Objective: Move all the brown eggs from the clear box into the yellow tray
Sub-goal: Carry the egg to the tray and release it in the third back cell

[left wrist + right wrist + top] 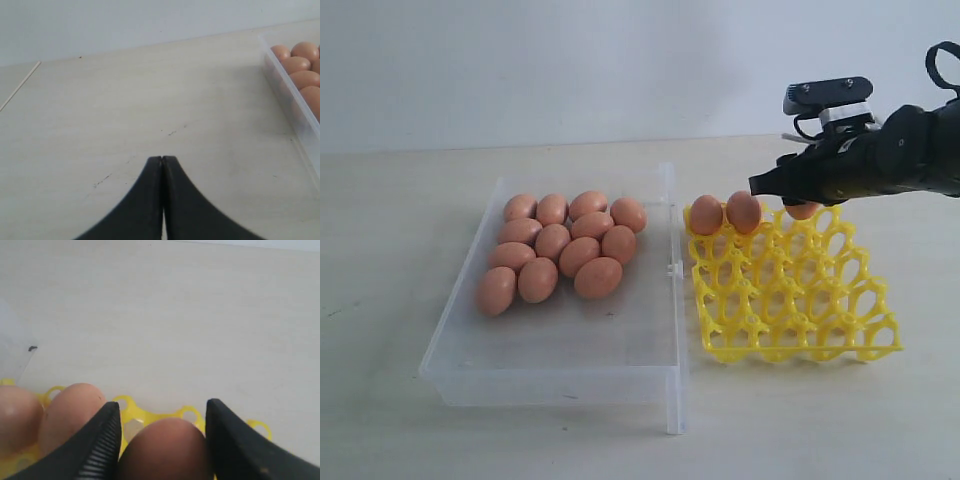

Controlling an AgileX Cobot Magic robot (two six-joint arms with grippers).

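On the tabletop (400,400) the box (560,385) stands at the left, and the tray (800,300) is just beside it at the right. Inside the box the eggs (553,241) lie close together in a cluster, toward the back and the left wall. In the back row of the tray two eggs (706,215) sit side by side at the left corner. Right of them, in the same row, a third egg (165,445) is between the fingers (100,445) of the right gripper (162,407), which reaches in from the right.
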